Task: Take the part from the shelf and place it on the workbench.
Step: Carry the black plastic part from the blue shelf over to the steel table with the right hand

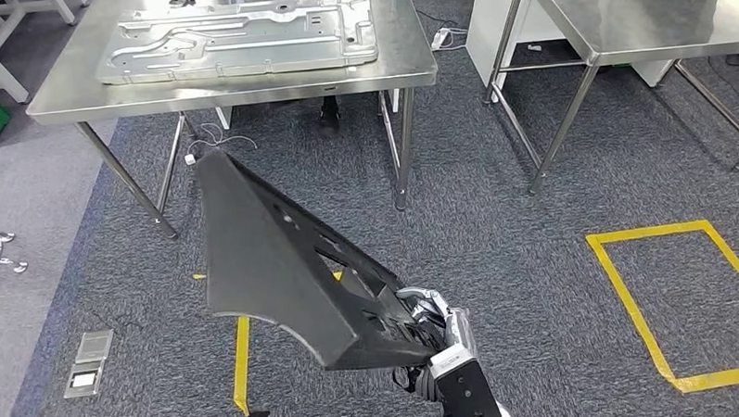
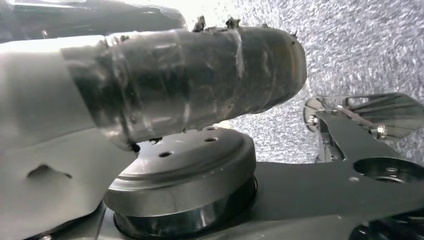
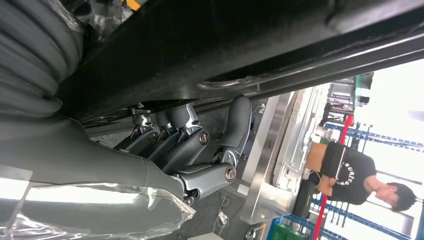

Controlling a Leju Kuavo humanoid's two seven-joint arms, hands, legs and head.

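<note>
One large dark grey part point(image 1: 284, 267), a flat wedge-shaped panel with cut-outs, is held tilted in the air over the carpet, short of the workbench point(image 1: 83, 84) whose top carries a silver stamped metal panel point(image 1: 239, 37). The right hand point(image 1: 433, 319) grips the part's lower corner, fingers point(image 3: 180, 135) curled against its underside. Whether the left hand point(image 2: 200, 85) is spread or closed cannot be told. A person's point(image 3: 357, 175) black shirt bears white lettering.

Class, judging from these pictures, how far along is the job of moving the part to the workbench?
Done: the dark part is off the shelf. In hand: the right hand grips its lower end, holding it above the carpet. Left: setting it on the workbench, where a metal panel already lies.
</note>
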